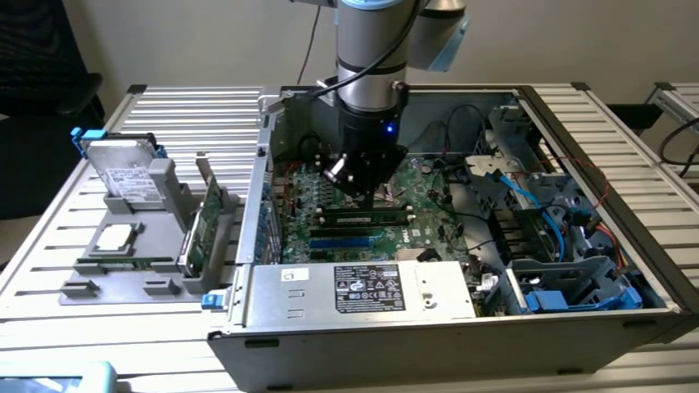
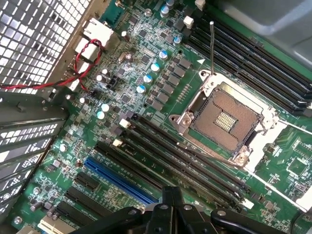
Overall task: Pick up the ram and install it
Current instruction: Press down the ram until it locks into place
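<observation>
Slatted metal table [image 1: 175,123] carries an open computer case [image 1: 437,344] lying on its side. A grey fixture [image 1: 120,282] with spare parts stands at the exterior view's left, well apart from the work.

Motherboard [image 2: 146,73] is exposed inside the case. The processor socket [image 2: 224,117] is empty, with rows of long black slots [image 2: 185,156] beside it.

Arm comes straight down into the case. Gripper [image 1: 366,184] hangs low over the slot area with its jaws closed fully together and nothing between them. In the wrist view the gripper [image 2: 170,209] sits just above the slot row.

The ram [image 1: 366,218] lies along a black slot directly beneath the fingertips, at or very near contact. Whether it is fully seated or only resting in the slot I cannot tell from this angle.

Handling judgement: the stick is light, stiff and thin, and fragile at the chips and contact edge. Best held by the flat faces near mid-length, or pressed on the top edge, square to the slot and never twisted.
</observation>
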Available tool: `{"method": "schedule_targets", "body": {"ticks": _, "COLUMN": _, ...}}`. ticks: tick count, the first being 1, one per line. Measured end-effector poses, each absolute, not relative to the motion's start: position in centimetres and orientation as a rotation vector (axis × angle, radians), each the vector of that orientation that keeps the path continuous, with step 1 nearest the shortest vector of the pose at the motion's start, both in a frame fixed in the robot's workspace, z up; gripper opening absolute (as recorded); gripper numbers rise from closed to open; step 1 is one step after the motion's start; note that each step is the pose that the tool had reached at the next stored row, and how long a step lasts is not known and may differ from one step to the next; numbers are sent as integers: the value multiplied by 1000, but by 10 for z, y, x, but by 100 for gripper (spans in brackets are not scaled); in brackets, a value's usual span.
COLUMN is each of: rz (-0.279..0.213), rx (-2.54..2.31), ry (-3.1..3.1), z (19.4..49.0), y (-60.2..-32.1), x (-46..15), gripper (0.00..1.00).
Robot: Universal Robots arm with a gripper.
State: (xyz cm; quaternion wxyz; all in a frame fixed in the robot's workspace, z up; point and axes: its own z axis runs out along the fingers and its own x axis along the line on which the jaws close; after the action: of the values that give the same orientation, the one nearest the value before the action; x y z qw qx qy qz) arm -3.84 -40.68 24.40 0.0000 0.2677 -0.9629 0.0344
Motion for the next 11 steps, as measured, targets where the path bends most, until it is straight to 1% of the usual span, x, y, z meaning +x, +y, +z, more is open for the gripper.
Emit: {"method": "schedule_targets", "body": {"ticks": 11, "rz": 119, "rx": 662, "ry": -3078, "z": 244, "y": -407, "x": -38, "gripper": 11}}
